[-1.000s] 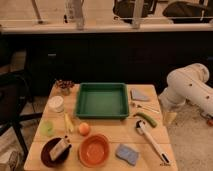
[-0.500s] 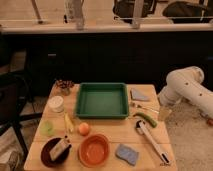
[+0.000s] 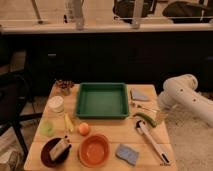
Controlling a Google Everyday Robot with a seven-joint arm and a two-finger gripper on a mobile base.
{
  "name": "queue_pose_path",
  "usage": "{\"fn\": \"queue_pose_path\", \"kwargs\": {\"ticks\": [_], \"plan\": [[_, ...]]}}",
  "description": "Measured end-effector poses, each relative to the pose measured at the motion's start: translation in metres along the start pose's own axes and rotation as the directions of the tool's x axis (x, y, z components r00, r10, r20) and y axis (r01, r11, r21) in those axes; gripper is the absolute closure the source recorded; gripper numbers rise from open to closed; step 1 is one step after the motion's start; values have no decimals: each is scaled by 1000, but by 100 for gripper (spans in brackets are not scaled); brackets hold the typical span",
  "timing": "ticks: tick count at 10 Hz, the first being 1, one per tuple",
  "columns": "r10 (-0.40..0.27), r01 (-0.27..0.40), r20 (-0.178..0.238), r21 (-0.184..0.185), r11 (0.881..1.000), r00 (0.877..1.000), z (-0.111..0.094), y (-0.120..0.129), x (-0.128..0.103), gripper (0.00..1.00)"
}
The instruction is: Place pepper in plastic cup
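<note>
The pepper [image 3: 144, 119] is slim, curved and dark green, and lies on the right side of the wooden table [image 3: 107, 127]. The plastic cup [image 3: 47, 128] is small and pale green and stands near the table's left edge, in front of the white round tub [image 3: 56, 103]. My white arm [image 3: 184, 97] reaches in from the right. The gripper [image 3: 160, 117] hangs at the table's right edge, just right of the pepper and far from the cup.
A green tray [image 3: 102, 99] sits at the back middle. An orange bowl [image 3: 94, 150], a dark bowl [image 3: 53, 152], a blue sponge [image 3: 127, 154], an orange fruit [image 3: 83, 128], a yellow vegetable [image 3: 68, 123] and a long white-handled tool [image 3: 152, 142] lie around it. A chair [image 3: 10, 107] stands at the left.
My arm has moved a little to the left, bringing the gripper closer to the table's right edge and the pepper. The objects on the table have not moved.
</note>
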Motion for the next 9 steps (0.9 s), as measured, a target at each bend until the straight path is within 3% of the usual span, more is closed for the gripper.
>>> {"fn": "queue_pose_path", "kwargs": {"ticks": [3,9], "plan": [[-56,56,11,-28,998,998,16,4,-3,20],[-182,183,21,-96,978,983,44,4,-14,20]]}}
